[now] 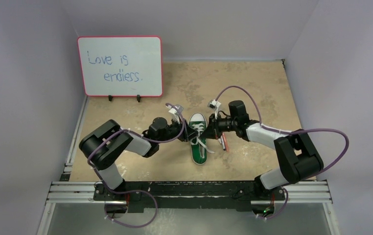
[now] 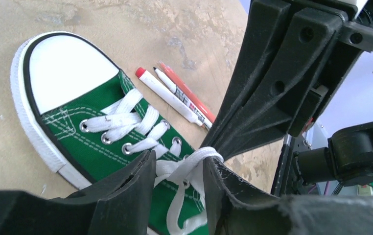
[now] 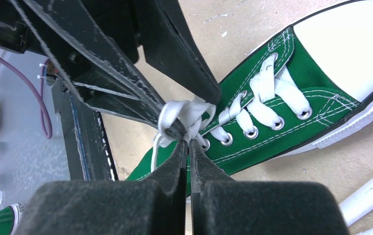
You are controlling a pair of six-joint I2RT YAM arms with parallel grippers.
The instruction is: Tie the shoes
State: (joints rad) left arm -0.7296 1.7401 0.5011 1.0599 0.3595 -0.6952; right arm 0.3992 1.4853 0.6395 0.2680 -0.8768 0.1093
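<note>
**Two grippers meet over the sneaker's laces**

Two grippers crowd one spot. The right gripper point(image 3: 189, 143) is clamped, fingertips pressed together on the bunched white laces point(image 3: 184, 115); how much lace sits inside is hard to tell. The left gripper point(image 2: 178, 162), opposite and nearly touching it, stands parted, with lace running through its gap. The green sneaker point(image 1: 198, 142) lies beneath both, its toe cap pointing away from the arm bases. Three pens point(image 2: 172, 95) lie just beside its sole edge, under the right gripper. Bare table point(image 1: 253, 93) spreads beyond both hands. A whiteboard point(image 1: 120, 66) stands well beyond the left gripper.
</note>
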